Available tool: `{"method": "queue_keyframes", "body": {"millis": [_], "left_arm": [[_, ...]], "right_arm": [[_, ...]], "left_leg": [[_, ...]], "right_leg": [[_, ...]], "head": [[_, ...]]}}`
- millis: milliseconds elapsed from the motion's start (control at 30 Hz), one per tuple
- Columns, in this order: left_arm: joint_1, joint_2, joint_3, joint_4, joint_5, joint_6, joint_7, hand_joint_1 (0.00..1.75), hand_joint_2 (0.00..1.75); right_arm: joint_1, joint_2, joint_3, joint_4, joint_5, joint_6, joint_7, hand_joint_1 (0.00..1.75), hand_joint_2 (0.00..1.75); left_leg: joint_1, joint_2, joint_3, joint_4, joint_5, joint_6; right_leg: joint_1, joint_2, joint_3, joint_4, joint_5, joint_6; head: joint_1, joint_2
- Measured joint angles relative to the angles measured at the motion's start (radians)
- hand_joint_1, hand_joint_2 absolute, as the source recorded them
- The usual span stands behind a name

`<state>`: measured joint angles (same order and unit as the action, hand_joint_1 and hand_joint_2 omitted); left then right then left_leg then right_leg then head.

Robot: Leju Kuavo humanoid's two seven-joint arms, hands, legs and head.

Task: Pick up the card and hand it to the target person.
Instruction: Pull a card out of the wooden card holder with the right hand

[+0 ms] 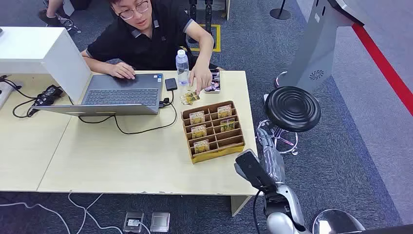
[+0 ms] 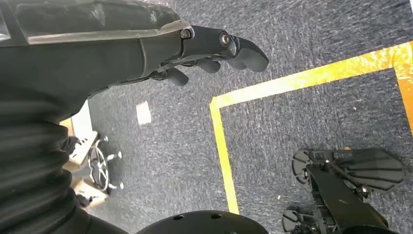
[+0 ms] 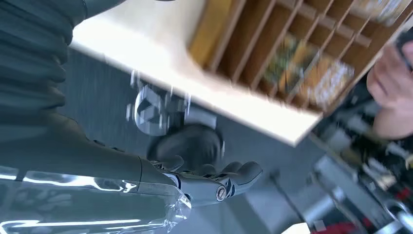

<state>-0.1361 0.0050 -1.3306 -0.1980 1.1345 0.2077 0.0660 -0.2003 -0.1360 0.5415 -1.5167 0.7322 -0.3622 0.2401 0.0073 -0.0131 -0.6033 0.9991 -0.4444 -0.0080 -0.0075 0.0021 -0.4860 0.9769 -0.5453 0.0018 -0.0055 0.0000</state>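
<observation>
While the person's hand [image 1: 199, 78] touches a card [image 1: 190, 98] near the desk's [image 1: 122, 156] far edge, the right hand [image 3: 214, 180] hangs blurred off its near corner, fingers apart, holding nothing; the left hand [image 2: 214, 48] likewise.

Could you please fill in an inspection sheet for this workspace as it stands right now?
Surface: light wooden table.
Job's things: wooden card rack with cards in several slots; the seated person's hand pinches a card just beyond the rack.
Clutter: open laptop, water bottle, phone.
Hands: right hand off the table edge, holds nothing; left hand over carpet, holds nothing.
Cables: black leads from the laptop; power adapter.
Surroundings: black stool, grey kiosk, yellow floor tape.
</observation>
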Motion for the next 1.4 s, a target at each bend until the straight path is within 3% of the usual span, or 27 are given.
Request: {"method": "queue_keyframes", "body": {"millis": [100,200,333,433,733,1200,1300,1400], "left_arm": [[-0.010,0.000,-0.002,0.000,-0.012,-0.002,0.010,0.00,1.75],[-0.027,0.000,-0.004,0.000,-0.024,-0.005,0.021,0.00,1.75],[-0.047,-0.003,-0.008,0.000,-0.032,-0.003,0.033,0.00,1.75],[-0.050,-0.007,-0.009,0.000,-0.033,0.004,0.045,0.00,1.75],[-0.035,-0.013,-0.010,0.000,-0.033,0.014,0.075,0.00,1.75],[-0.027,-0.013,-0.010,0.000,-0.019,0.023,0.050,0.00,1.75],[-0.027,-0.013,-0.010,0.000,-0.018,0.025,0.050,0.00,1.75],[-0.025,-0.013,-0.010,0.000,-0.017,0.028,0.050,0.00,1.75]], "right_arm": [[-0.068,0.004,0.008,0.003,0.119,0.052,0.068,0.02,1.75],[-0.187,0.028,0.036,0.038,0.235,0.117,0.124,0.22,1.75],[-0.339,0.090,0.084,0.148,0.283,0.162,0.137,1.11,1.75],[-0.427,0.147,0.121,0.266,0.280,0.182,0.137,1.41,1.75],[-0.515,0.251,0.179,0.558,0.254,0.173,0.166,1.31,1.75],[-0.531,0.268,0.194,0.730,0.218,0.164,0.200,0.78,1.75],[-0.533,0.272,0.196,0.742,0.208,0.164,0.191,0.72,1.75],[-0.535,0.277,0.198,0.754,0.201,0.162,0.184,0.86,1.75]], "left_leg": [[0.000,0.000,0.000,0.000,0.001,0.000],[0.000,0.000,-0.001,0.000,0.002,0.000],[0.000,-0.001,-0.001,0.000,0.002,-0.001],[0.000,-0.001,-0.001,0.000,0.002,-0.001],[0.000,-0.001,-0.003,0.000,0.002,-0.001],[0.000,-0.001,-0.003,0.000,0.002,-0.001],[0.000,-0.001,-0.003,0.000,0.002,-0.001],[0.000,-0.001,-0.003,0.000,0.002,-0.001]], "right_leg": [[0.000,0.000,0.000,0.000,0.000,0.000],[0.000,0.000,0.000,0.001,0.001,-0.001],[0.000,0.000,0.000,0.002,0.002,-0.001],[0.001,-0.001,0.000,0.002,0.001,-0.001],[0.000,-0.001,-0.002,0.002,0.001,-0.002],[0.000,-0.001,-0.002,0.002,0.001,-0.002],[0.000,-0.001,-0.002,0.002,0.001,-0.002],[0.000,-0.001,-0.002,0.002,0.001,-0.002]], "head": [[0.001,0.000],[0.002,0.000],[0.001,0.000],[-0.001,0.000],[0.001,0.000],[0.000,0.000],[0.000,0.000],[0.000,0.000]]}}
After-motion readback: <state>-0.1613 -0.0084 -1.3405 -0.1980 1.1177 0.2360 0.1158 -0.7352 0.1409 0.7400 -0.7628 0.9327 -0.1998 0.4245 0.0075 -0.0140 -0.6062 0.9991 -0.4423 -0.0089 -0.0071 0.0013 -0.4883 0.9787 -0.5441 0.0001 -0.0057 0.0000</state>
